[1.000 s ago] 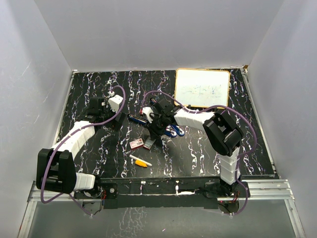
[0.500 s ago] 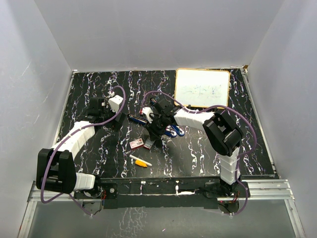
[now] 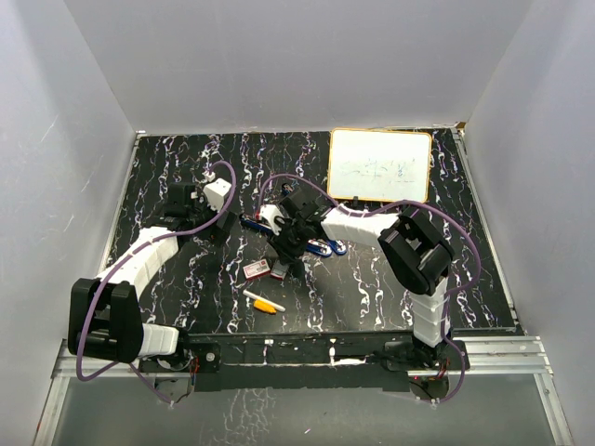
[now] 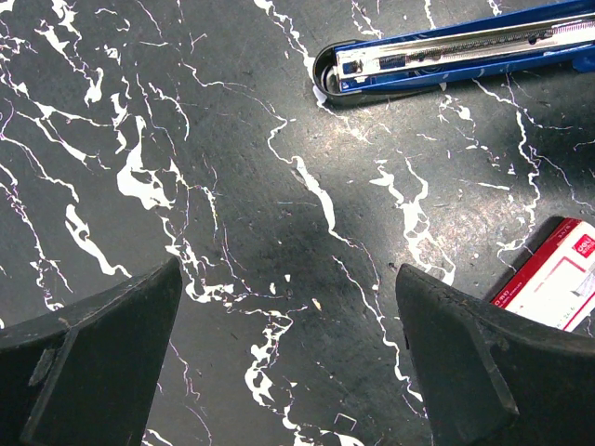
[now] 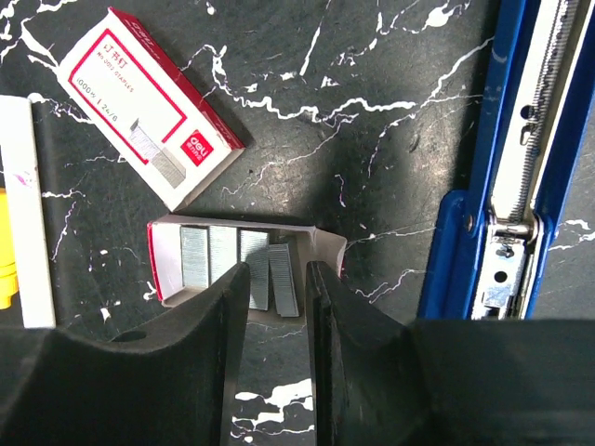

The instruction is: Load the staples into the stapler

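Observation:
The blue stapler [image 3: 316, 246] lies open on the table, its metal channel showing in the right wrist view [image 5: 521, 158] and the left wrist view [image 4: 446, 56]. The open staple tray [image 5: 177, 265] holds several silvery staple strips [image 5: 279, 274]. The red-and-white box sleeve [image 5: 149, 111] lies beside it. My right gripper [image 5: 277, 279] hangs over the tray's right end, jaws a narrow gap apart, straddling two strips; I cannot tell if they touch. My left gripper [image 4: 288, 316] is wide open and empty above bare table, left of the stapler.
A yellow-and-white marker [image 3: 265, 302] lies in front of the staple box [image 3: 256, 270]. A whiteboard [image 3: 379, 165] sits at the back right. White walls surround the black marbled table [image 3: 167, 167].
My right arm has shifted slightly left over the staple tray. The left arm has not moved.

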Available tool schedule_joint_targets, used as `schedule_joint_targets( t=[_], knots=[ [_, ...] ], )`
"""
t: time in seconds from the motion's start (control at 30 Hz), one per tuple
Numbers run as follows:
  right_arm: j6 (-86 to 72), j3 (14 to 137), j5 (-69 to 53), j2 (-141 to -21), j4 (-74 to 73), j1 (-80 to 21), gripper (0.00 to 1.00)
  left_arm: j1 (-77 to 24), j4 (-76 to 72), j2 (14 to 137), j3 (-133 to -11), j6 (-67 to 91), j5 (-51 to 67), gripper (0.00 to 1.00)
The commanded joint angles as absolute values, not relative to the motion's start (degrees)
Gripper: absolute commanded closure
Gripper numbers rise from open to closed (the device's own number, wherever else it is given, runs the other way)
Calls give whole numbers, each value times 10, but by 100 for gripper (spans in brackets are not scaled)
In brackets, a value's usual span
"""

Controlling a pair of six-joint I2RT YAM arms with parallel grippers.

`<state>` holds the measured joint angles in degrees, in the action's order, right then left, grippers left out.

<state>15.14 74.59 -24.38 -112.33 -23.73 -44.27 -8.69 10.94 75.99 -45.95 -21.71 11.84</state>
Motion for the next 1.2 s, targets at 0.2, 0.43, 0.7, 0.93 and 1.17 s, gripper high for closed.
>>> schedule_joint_targets(
  t=[0.2,0.43,0.7,0.93,1.17],
  knots=[
    [166,769,-203,-1102,-218,-454,76,-85,122,737,-458,-222,133,3],
    [165,785,-204,-1107,-232,-454,85,-85,125,735,-458,-224,134,3],
    [162,810,-224,-1105,-252,-454,87,-86,127,735,-461,-224,136,3],
    [170,814,-263,-1095,-271,-453,87,-85,126,736,-464,-222,137,3],
    [198,774,-314,-1069,-270,-452,87,-85,111,733,-461,-209,130,3]
  ],
)
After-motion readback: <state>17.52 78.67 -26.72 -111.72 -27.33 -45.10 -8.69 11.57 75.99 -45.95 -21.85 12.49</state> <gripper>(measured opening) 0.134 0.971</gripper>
